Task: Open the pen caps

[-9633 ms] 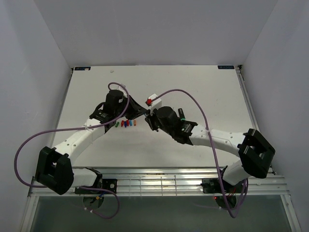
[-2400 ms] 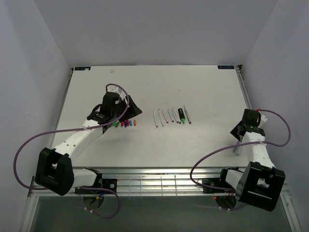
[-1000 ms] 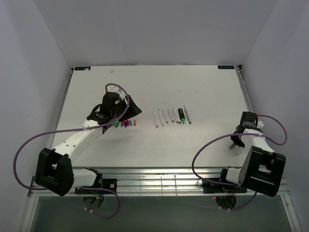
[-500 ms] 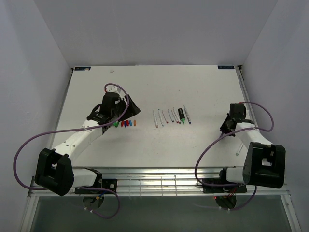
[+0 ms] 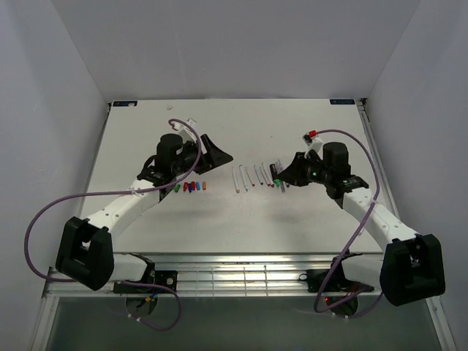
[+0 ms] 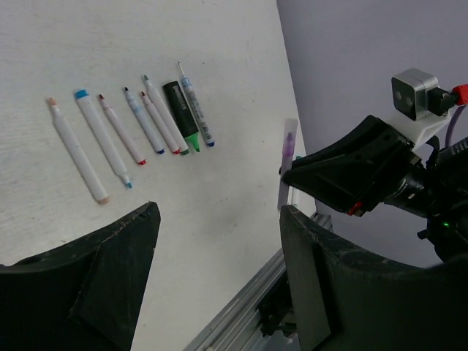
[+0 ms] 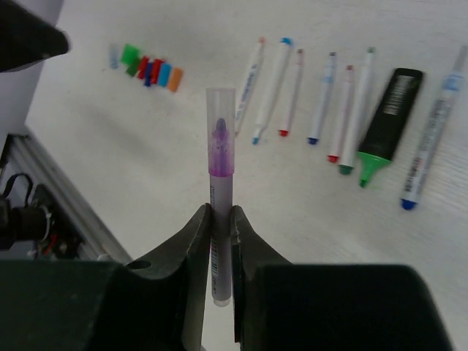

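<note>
My right gripper (image 7: 220, 216) is shut on a thin white pen (image 7: 220, 191), which stands upright between its fingers. A clear cap (image 7: 220, 128) covers that pen's purple tip. In the top view this gripper (image 5: 282, 172) hovers at the right end of the row of pens (image 5: 252, 177) lying on the table. The row includes a black marker (image 7: 393, 106) with a green tip. A row of small coloured pen caps (image 5: 191, 186) lies to the left. My left gripper (image 5: 219, 154) is open and empty, above and right of the caps, facing the held pen (image 6: 287, 162).
A metal rail (image 5: 241, 272) runs along the table's near edge. Purple cables (image 5: 44, 219) loop beside both arms. White walls enclose the table (image 5: 241, 124) on the left, right and back.
My right arm has swung from the table's right side to the row of pens in the middle. My left gripper has shifted a little to the right and has opened.
</note>
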You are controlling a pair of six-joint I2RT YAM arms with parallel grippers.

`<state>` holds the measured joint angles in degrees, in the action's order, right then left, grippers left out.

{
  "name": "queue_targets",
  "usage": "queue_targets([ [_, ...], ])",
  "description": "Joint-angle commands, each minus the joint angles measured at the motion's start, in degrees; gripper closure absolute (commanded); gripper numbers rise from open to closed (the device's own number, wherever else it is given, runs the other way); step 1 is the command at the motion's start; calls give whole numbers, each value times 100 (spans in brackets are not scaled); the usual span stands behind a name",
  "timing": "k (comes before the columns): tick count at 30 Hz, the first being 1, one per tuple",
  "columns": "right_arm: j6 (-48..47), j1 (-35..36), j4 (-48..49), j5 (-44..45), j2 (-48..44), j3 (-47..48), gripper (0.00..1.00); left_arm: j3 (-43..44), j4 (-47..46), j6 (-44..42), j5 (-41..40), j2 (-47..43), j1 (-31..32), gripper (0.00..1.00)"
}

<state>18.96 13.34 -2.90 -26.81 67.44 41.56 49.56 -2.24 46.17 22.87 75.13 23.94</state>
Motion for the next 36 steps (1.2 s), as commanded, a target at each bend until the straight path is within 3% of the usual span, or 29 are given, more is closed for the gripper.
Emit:
queue_targets([
  [1,72,580,676,-1248,129,168,92,132,-558,384,429,308,364,23],
  [9,494,1618,1308,-1116,559,344,92,291,-936,735,112,722,840,23],
  [20,881,1953,1695,-642,744,353,92,133,-1006,858,-72,775,1086,27],
  [24,1039,1962,1863,-589,849,344,92,97,-998,867,-195,748,1147,33],
  [36,1277,2023,1863,-141,867,414,92,133,-1006,893,-450,827,1341,65],
])
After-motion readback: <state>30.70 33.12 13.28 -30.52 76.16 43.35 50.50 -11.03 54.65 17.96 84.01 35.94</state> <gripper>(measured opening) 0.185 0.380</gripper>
